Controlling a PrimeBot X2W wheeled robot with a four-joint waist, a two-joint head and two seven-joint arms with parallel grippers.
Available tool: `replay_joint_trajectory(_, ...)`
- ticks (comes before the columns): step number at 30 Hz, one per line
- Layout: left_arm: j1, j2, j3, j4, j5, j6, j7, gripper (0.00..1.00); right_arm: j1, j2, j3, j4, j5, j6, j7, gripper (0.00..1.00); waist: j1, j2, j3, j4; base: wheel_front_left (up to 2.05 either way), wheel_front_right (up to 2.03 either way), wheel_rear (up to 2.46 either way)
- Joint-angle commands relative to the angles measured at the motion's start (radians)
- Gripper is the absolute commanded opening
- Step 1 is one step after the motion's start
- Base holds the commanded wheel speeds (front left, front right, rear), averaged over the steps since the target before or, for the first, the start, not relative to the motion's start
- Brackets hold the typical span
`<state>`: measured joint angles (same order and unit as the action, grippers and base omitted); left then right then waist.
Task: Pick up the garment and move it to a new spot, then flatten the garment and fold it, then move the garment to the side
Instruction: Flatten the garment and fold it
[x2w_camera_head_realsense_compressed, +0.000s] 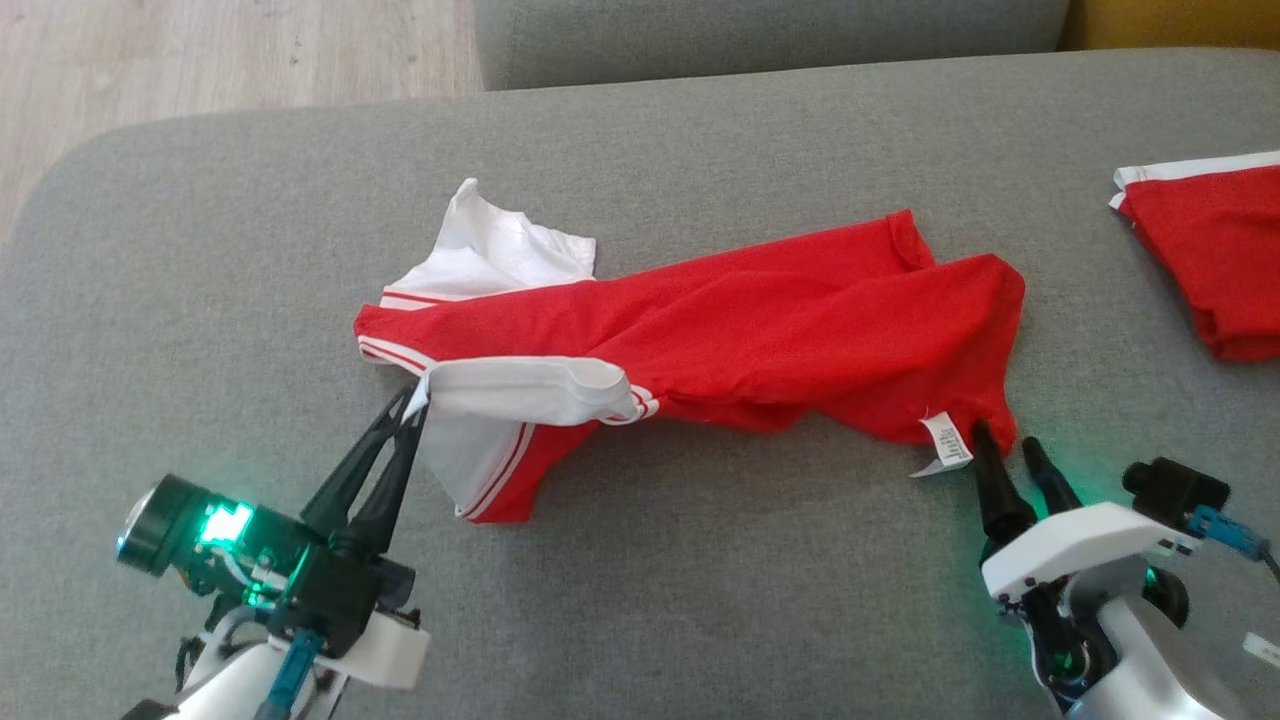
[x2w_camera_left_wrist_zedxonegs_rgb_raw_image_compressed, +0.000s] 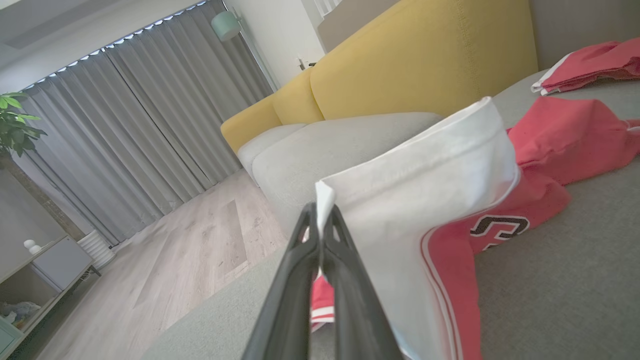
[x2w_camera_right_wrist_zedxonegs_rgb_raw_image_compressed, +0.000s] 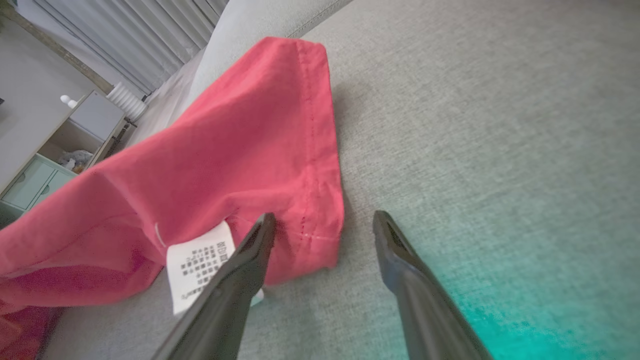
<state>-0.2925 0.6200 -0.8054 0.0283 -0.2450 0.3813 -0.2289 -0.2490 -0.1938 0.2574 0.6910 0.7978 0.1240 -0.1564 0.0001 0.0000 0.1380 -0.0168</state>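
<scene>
Around both pincers is a living room: wooden floor, grey curtains, and a yellow sofa beyond the left fingertips. Beneath both pincers stretches the grey sofa seat, which carries the work.

Between the two pincers lies the garment, a red jersey with white sleeves, bunched and twisted along its length, not yet flat. Well outside my right pincer, a second red garment rests near the seat's edge.

My left pincer is clenched on the edge of a white sleeve, which stands lifted off the seat at the tips. My right pincer is released, jaws wide, tips lowered at the hem corner. Part of that corner lies between its fingers, and one finger appears to touch the cloth. Just beside that finger hangs the care label.

I judge the step in hand to be taking the second grip, so that the garment can be raised by both ends. The next move calls for closing my right pincer on the hem itself, not the label alone. Both arms should then lift together, so the twist can fall out.
</scene>
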Motion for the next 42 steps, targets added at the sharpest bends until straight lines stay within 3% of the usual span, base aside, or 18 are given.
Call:
replay_joint_trajectory(1,-0.054,0.040,0.054,-0.028,0.012,0.010,0.001,0.00,-0.031,-0.013,0.030,-0.016,0.011,0.007,0.002,1.00,-0.0001,0.0000,-0.002,0.001,0.00,0.00,0.00)
replay_joint_trajectory(5,-0.049,0.044,0.054,-0.029,0.008,0.015,0.002,0.00,-0.044,-0.020,0.069,0.010,0.037,0.007,0.003,0.92,-0.0001,0.0000,-0.010,0.002,0.00,0.00,0.00)
replay_joint_trajectory(6,-0.048,0.045,0.055,-0.028,0.007,0.016,0.001,0.00,-0.047,-0.023,0.076,0.016,0.042,0.007,-0.001,0.74,-0.0001,0.0000,-0.011,0.002,0.00,0.00,0.00)
replay_joint_trajectory(7,-0.045,0.046,0.055,-0.027,0.005,0.018,0.001,0.00,-0.052,-0.028,0.089,0.031,0.053,0.007,-0.001,0.40,-0.0001,0.0000,-0.014,0.003,0.00,0.00,0.00)
replay_joint_trajectory(10,-0.046,0.047,0.054,-0.027,0.002,0.018,0.002,0.00,-0.060,-0.033,0.108,0.045,0.070,0.007,0.004,0.27,-0.0001,0.0000,-0.017,0.006,0.00,0.00,0.00)
replay_joint_trajectory(12,-0.047,0.048,0.054,-0.025,0.001,0.017,0.001,0.00,-0.063,-0.039,0.120,0.051,0.078,0.007,-0.001,0.00,-0.0001,0.0000,-0.022,0.006,0.00,0.00,0.00)
replay_joint_trajectory(19,-0.044,0.063,0.058,-0.019,-0.001,0.016,-0.006,0.00,-0.054,-0.083,0.144,0.037,0.097,0.007,-0.048,0.00,-0.0001,0.0000,-0.082,0.001,0.00,0.00,0.00)
replay_joint_trajectory(25,-0.141,0.134,0.080,-0.076,0.026,-0.035,0.021,0.00,-0.074,-0.226,0.111,-0.100,0.077,0.007,-0.070,0.00,-0.0001,0.0000,-0.163,-0.002,0.00,0.00,0.00)
replay_joint_trajectory(29,-0.277,0.185,0.134,-0.121,0.024,-0.093,0.036,0.00,-0.130,-0.338,0.039,-0.245,0.040,0.007,-0.026,0.00,-0.0001,0.0000,-0.201,-0.010,0.00,0.00,0.00)
replay_joint_trajectory(33,-0.437,0.198,0.172,-0.154,0.016,-0.170,0.047,0.00,-0.194,-0.415,-0.048,-0.412,0.000,0.007,0.079,0.00,-0.0001,0.0000,-0.224,-0.019,0.00,0.00,0.00)
replay_joint_trajectory(38,-0.608,0.170,0.196,-0.145,-0.017,-0.263,0.053,0.00,-0.292,-0.446,-0.109,-0.542,-0.051,0.007,0.215,0.00,-0.0001,0.0000,-0.218,-0.034,0.00,0.00,0.00)
replay_joint_trajectory(42,-0.748,0.123,0.214,-0.050,-0.085,-0.349,0.066,0.00,-0.412,-0.425,-0.114,-0.576,-0.109,0.007,0.324,0.00,-0.0001,0.0000,-0.178,-0.048,0.00,0.00,0.00)
